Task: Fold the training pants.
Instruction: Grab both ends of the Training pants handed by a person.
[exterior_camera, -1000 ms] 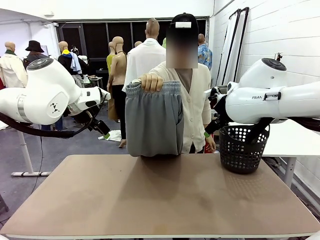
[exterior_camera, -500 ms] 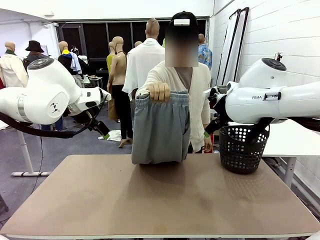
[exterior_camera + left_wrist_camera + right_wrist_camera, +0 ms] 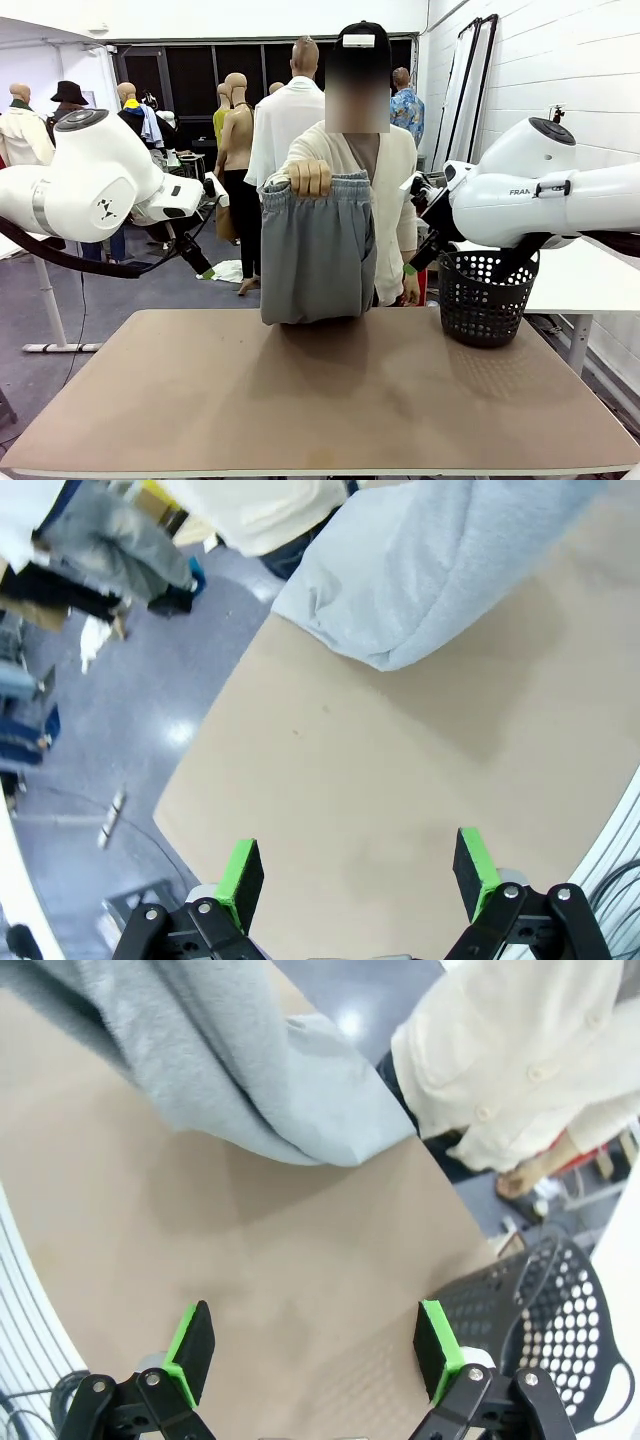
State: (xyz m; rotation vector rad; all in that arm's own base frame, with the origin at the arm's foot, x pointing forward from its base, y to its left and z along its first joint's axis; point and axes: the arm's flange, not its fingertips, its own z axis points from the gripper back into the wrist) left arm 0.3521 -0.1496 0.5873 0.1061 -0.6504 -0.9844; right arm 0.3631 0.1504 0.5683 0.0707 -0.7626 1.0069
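the brown table (image 3: 300, 400) lies bare in front of me, and the training pants (image 3: 318, 250) hang over its far edge, near the middle. they are light grey, plain soft jersey, with a gathered elastic waistband at the top. they hang as one doubled panel whose lower end is rounded and bunched. the person's hand (image 3: 308, 178) is clenched on the waistband near its corner on my left and holds them up in front of a cream cardigan (image 3: 395, 200).

i cannot tell whether the lower end rests on the table or hangs just above it; my wrist views show a soft shadow beneath it. the legs are folded out of sight, the person's other arm hangs at their side, and the black perforated basket (image 3: 487, 295) at the far right corner is partly covered by my right arm.

my left gripper (image 3: 356, 840) has its jaws wide apart with nothing between them, above the table and well short of the pants. my right gripper (image 3: 314, 1308) is the same, spread and empty, with the basket just beside it.

a second ago the pants hung farther to my left and a little higher. they have come toward the middle and their lower end has dropped to the table's edge. my jaws have not changed.
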